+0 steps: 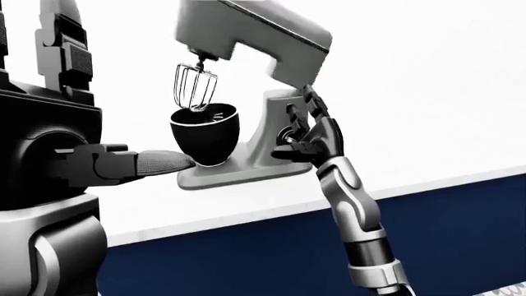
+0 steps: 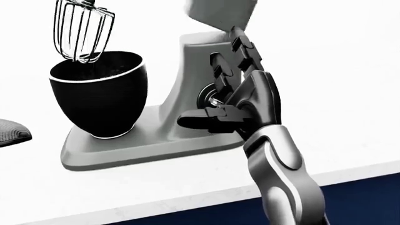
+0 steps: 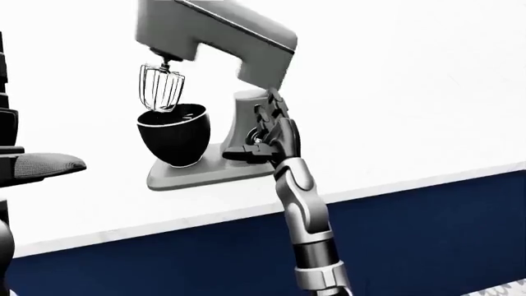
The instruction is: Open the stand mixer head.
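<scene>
Left-eye view is giving us the widest look: we are counting one mixer (image 1: 246, 92), one bowl (image 1: 205, 132), one whisk (image 1: 195, 86) and two robot hands. The mixer is standing on a white counter (image 1: 246, 203), left of centre in that view, with its flat base (image 1: 222, 176) running left to right. Its head (image 1: 254, 34) is sitting tilted up: the long axis is sloping from the hinge at the column (image 1: 275, 120) on the right up toward the upper left, so the whisk end is pointing left and hanging clear above the bowl. The whisk is dangling from the head's raised end, wires downward, its tip just over the bowl's rim.

The black bowl is resting upright on the left part of the base; we cannot tell whether anything is lying inside it, since the interior is showing only dark.

We are reaching with the right hand (image 2: 234, 89) against the right side of the column, fingers (image 2: 245, 49) stretched upward along it toward the head's underside and the thumb pointing left near the base. The fingers are spread loosely and are not wrapping anything. The left hand (image 1: 123, 163) is hovering at the left, one fingertip (image 1: 168, 161) close to the bowl's side; its grasp is not clear to us.
</scene>
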